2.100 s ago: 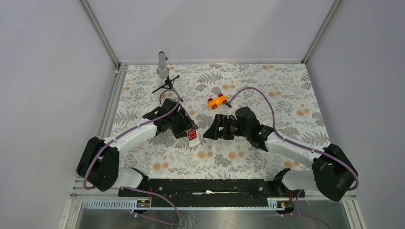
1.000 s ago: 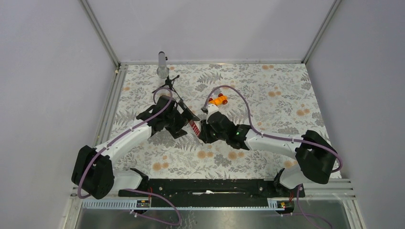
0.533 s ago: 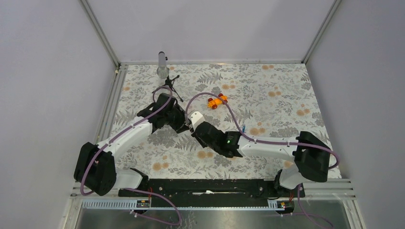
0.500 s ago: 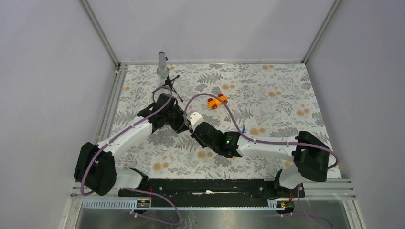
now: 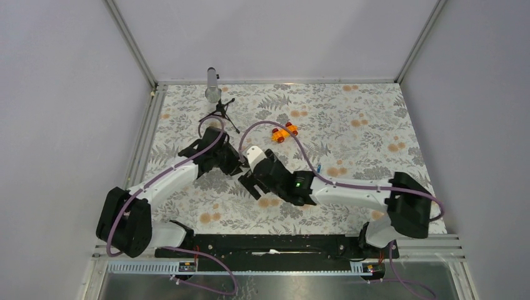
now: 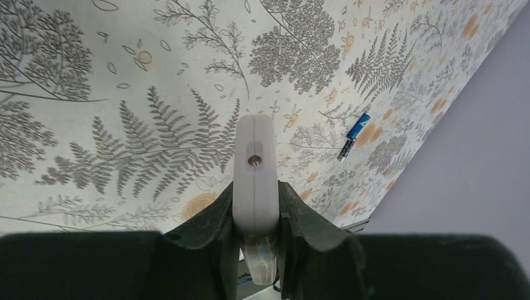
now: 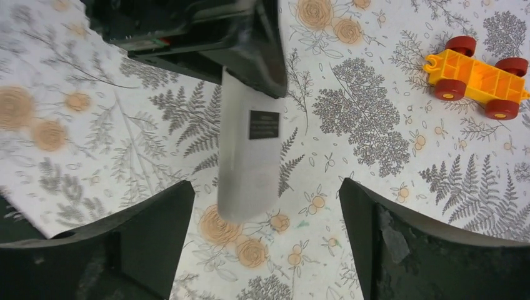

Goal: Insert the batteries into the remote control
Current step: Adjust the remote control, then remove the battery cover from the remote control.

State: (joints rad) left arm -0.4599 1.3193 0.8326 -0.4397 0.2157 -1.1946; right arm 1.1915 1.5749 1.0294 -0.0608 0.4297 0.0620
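Okay: remote control [image 6: 255,175] is off the surface [image 5: 350,112], clamped at one end in the left hand [image 6: 255,209], fingers [image 6: 219,215] pressed on both broad faces. Its long axis runs straight out from that hand, with the thin seamed edge facing the left wrist camera. In the right wrist view, the plain white back with a dark label [image 7: 250,156] faces the camera, free end pointing away from the left hand. Right hand [image 7: 265,206] is spread wide, fingers apart either side of that free end, not touching it. A second ago, the red front showed from above between the two hands; now the right wrist hides it, and the right arm is stretched lower and further left. Left arm reaches forward with a bent elbow. Blue battery [image 6: 354,134] lies on the surface, well apart from both hands.
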